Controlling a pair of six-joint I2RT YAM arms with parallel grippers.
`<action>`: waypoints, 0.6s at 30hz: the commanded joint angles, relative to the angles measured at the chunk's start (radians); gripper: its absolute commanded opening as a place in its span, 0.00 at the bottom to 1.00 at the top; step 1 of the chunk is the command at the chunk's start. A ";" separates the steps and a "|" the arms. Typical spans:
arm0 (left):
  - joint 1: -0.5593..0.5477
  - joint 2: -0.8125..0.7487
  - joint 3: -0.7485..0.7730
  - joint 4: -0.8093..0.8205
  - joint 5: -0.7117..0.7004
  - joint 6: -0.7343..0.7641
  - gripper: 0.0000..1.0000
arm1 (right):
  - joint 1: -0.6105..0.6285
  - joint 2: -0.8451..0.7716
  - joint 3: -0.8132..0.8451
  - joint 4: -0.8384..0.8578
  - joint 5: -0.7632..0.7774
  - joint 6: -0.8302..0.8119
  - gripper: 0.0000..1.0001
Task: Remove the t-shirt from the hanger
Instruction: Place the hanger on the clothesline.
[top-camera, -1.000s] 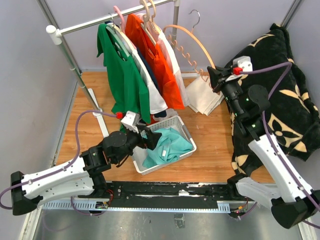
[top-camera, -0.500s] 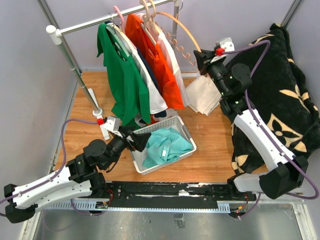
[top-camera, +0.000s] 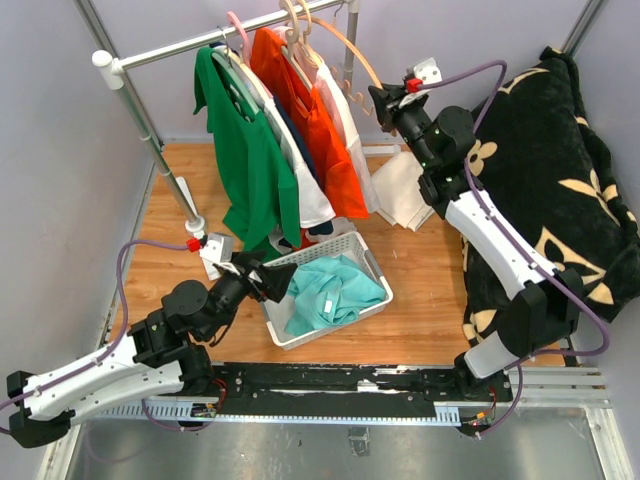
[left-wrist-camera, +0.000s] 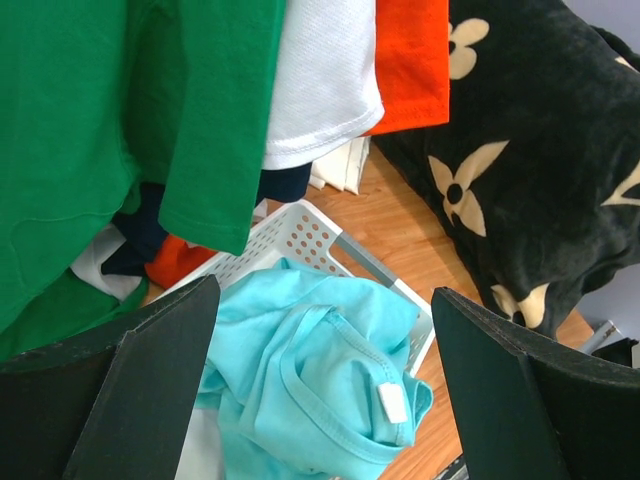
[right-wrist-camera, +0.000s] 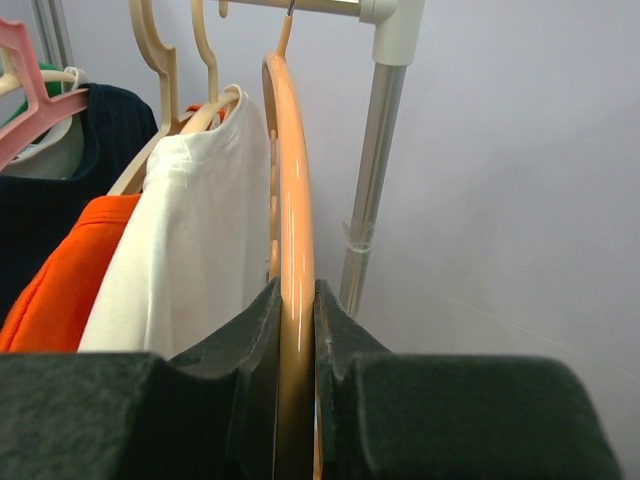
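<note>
A bare orange hanger (top-camera: 356, 53) is clamped edge-on in my right gripper (top-camera: 383, 101), which is shut on its lower arm (right-wrist-camera: 291, 190). The hanger's hook reaches up to the right end of the rail (top-camera: 200, 40). The teal t-shirt (top-camera: 336, 292) lies crumpled in the white basket (top-camera: 330, 247), off any hanger. My left gripper (top-camera: 276, 283) hovers at the basket's left side, open, with nothing between its fingers. In the left wrist view the teal t-shirt (left-wrist-camera: 320, 370) shows below the left gripper (left-wrist-camera: 322, 292), collar and tag up.
Green (top-camera: 245, 150), white and orange (top-camera: 322, 130) shirts hang on other hangers along the rail. The rack's posts (top-camera: 165, 165) stand left and right. A black flowered blanket (top-camera: 570, 200) fills the right side. A folded white cloth (top-camera: 405, 190) lies on the floor.
My right arm has carried the orange hanger left to the rail's right end. My left gripper has drawn back left from over the basket and stays open.
</note>
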 joint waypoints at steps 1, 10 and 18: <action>-0.006 -0.024 -0.007 -0.014 -0.038 0.004 0.92 | 0.009 0.034 0.081 0.105 -0.024 0.002 0.01; -0.007 -0.035 -0.008 -0.021 -0.047 0.003 0.92 | 0.007 0.087 0.108 0.087 -0.024 0.008 0.01; -0.007 -0.025 -0.001 0.018 -0.058 0.039 0.91 | 0.000 0.033 0.040 0.055 0.020 -0.013 0.43</action>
